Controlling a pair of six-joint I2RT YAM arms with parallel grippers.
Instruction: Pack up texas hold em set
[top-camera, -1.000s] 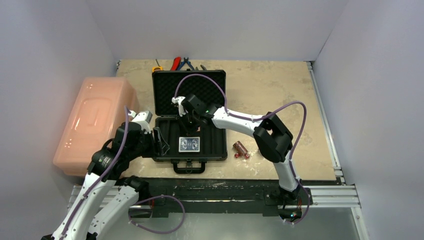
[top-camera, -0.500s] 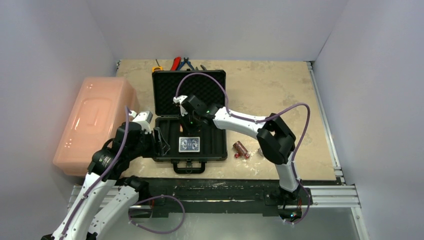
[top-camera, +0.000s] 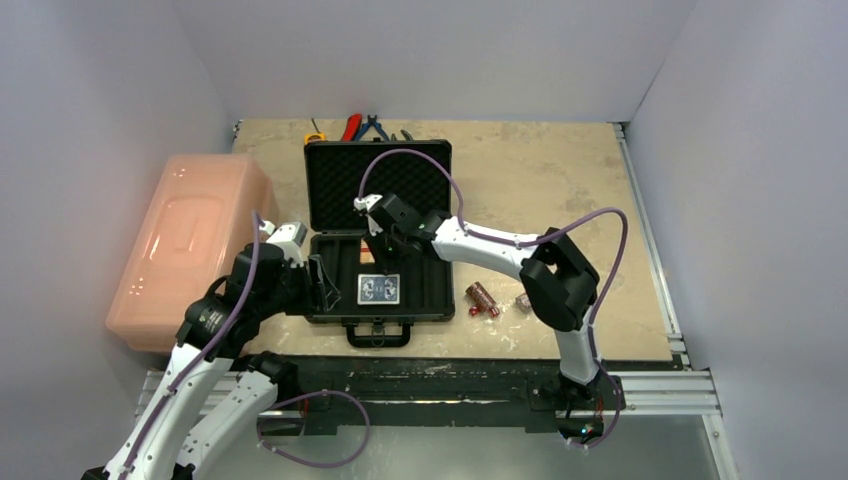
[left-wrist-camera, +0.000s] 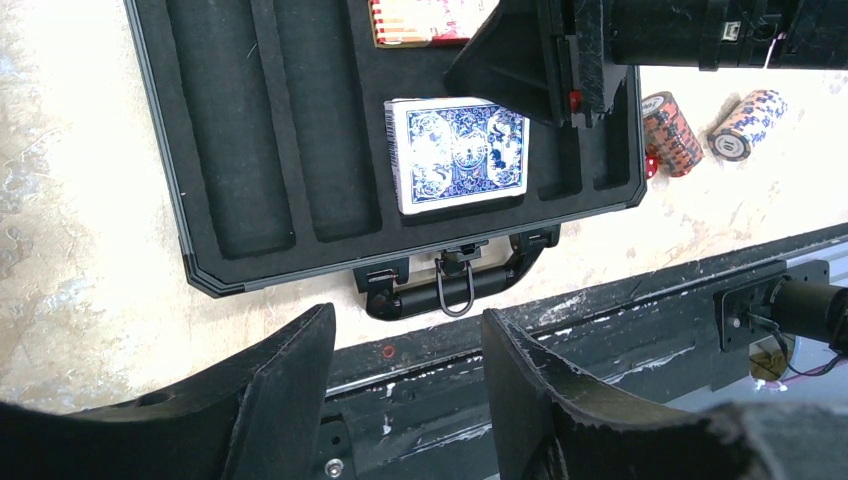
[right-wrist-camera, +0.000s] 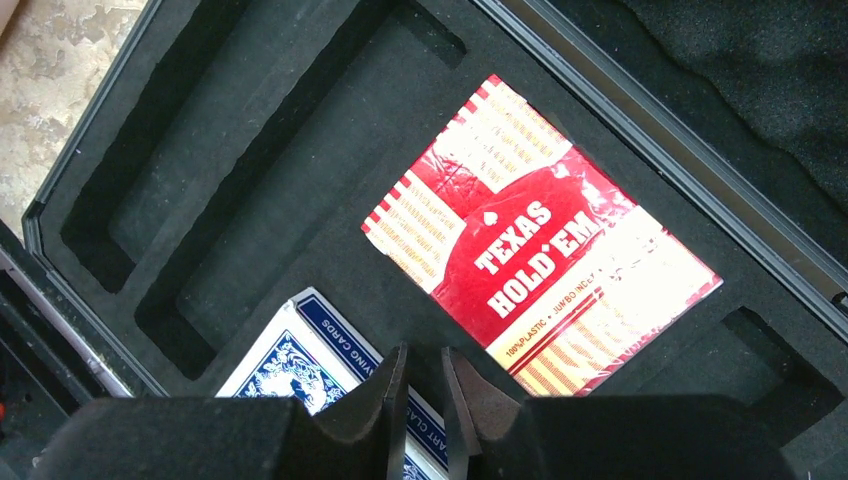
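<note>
The texas hold em set is only partly packed. Its black case (top-camera: 428, 280) lies open on the left half of the table, with the lid flat behind it and the handle (left-wrist-camera: 455, 290) toward the robot.

The right arm has moved a little to the right over the case. Its elbow has swung to the right. That shows a second chip roll (top-camera: 522, 300) on the table that the arm hid before. I think the arm has just let go of the red deck (right-wrist-camera: 540, 270), so it is free to fetch the next piece.

The left arm has not moved. The left claw (left-wrist-camera: 405, 325) hangs by the left side of the case. Its fingers are wide apart and hold nothing.

The right claw (right-wrist-camera: 420, 365) hangs over the case. Its fingers are almost together with a thin gap, and nothing is between them.

The red deck is in its slot, but the blue deck sticks up out of its slot. The blue deck (top-camera: 379, 289) is nearer the handle, and the red deck sits just behind it.

The first chip roll (top-camera: 481, 296) and the two red dice (top-camera: 472, 313) lie on the table just right of the case. The long slots are empty.

Only the right wrist view shows the words on the red deck. Only the left wrist view shows blue and white marks on one roll. From the top view the red deck is mostly hidden under the right arm.
</note>
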